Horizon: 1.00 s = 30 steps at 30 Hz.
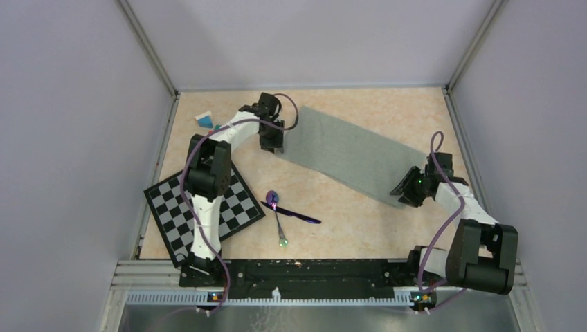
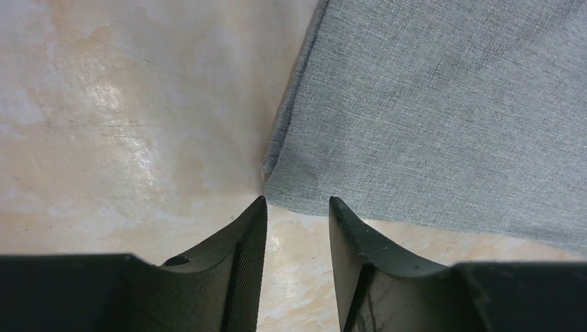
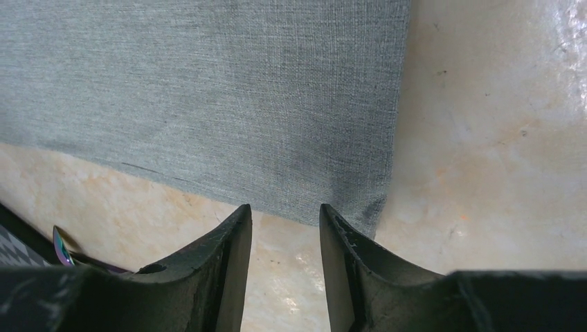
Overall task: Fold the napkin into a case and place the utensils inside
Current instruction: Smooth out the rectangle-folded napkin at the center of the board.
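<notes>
- The left claw (image 2: 297, 207) is open, with a small gap between its fingers and nothing in it. The right claw (image 3: 285, 211) is open the same way and holds nothing too.
- The napkin (image 1: 353, 155) lies very flat on the desk (image 1: 360, 228). A finger could slide over the top and miss it.
- A finger could also push the edge. Then the cloth would bunch up and the fold would get messy.
- The corner by the left claw looks like it may have two layers. I cannot tell for sure. If so, the claw might pinch only the top one.
- If one claw lifts or pulls more than the other, the fold could go crooked.
- The spoon (image 1: 275, 207) and the stick (image 1: 297, 214) lie crossed, behind and to the left of the right claw. A low swing of the cloth could knock them.
- For the left claw, a napkin corner sits just in front of its left fingertip. The cloth spreads ahead and to the right.
- For the right claw, the napkin edge is just in front of both tips. Its corner is a little to the right, and the cloth spreads ahead and to the left.
</notes>
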### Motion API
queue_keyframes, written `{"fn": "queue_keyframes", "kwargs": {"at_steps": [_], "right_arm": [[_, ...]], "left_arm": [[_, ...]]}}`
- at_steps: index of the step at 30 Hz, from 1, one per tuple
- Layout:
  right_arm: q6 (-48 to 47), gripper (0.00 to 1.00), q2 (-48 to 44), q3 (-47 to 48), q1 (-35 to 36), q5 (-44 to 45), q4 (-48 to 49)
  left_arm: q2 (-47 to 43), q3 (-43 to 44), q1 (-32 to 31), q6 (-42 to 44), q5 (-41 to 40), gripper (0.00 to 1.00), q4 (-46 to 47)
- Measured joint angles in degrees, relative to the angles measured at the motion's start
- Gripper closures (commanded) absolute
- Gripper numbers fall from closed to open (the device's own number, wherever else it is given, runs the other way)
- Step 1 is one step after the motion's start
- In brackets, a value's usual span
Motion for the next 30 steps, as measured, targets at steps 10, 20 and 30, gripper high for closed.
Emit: {"fn": "queue_keyframes", "kwargs": {"at_steps": [10, 20, 30], "right_arm": [[-0.4, 0.60, -1.5, 1.1, 0.0, 0.3, -0.8], [-0.5, 0.60, -1.5, 1.1, 0.0, 0.4, -0.8], [-1.0, 0.61, -1.6, 1.1, 0.0, 0.3, -0.8]], "left_arm": [[1.0, 0.0, -0.9, 0.0, -1.0, 0.71, -0.2], [1.0, 0.0, -2.5, 0.5, -5.2, 0.57, -0.2], [-1.1, -1.7, -4.2, 1.7, -12.7, 0.57, -0.1]]}}
